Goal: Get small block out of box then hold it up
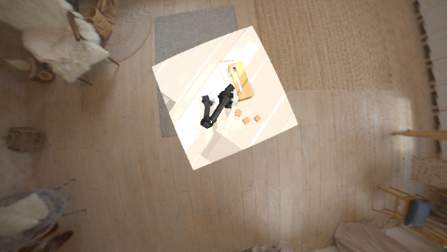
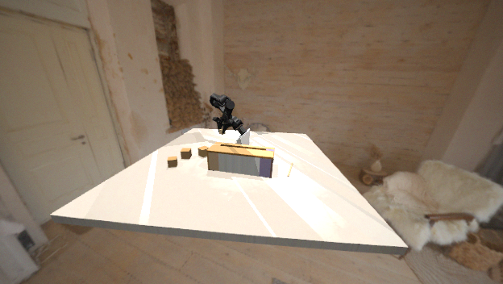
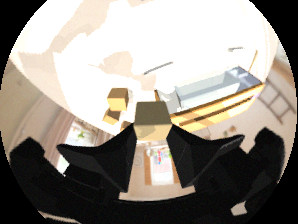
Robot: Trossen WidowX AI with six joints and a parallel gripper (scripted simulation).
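My gripper (image 2: 221, 129) (image 3: 150, 123) is shut on the small tan block (image 3: 153, 116), which sits between the fingertips in the wrist view. In the exterior view the fingers point down and hold it raised, behind the left end of the box. The orange box (image 1: 247, 86) (image 2: 239, 151) (image 3: 207, 93) stands upright on the table (image 1: 218, 154) (image 2: 193, 214), with a slot along its top. From above, the gripper is close beside the box's near end, with a small sideways gap that is hard to judge. A purple part (image 2: 266, 167) shows at the box's other end.
Three loose orange cubes, one nearest the box (image 1: 238, 112) (image 2: 202, 152), one in the middle (image 1: 246, 120) (image 2: 185, 153) and one farther out (image 1: 257, 118) (image 2: 172, 161), lie off the box's near end. A thin stick (image 1: 226, 61) (image 2: 290, 169) lies past its far end. A pale upright panel (image 2: 244, 137) stands behind the box.
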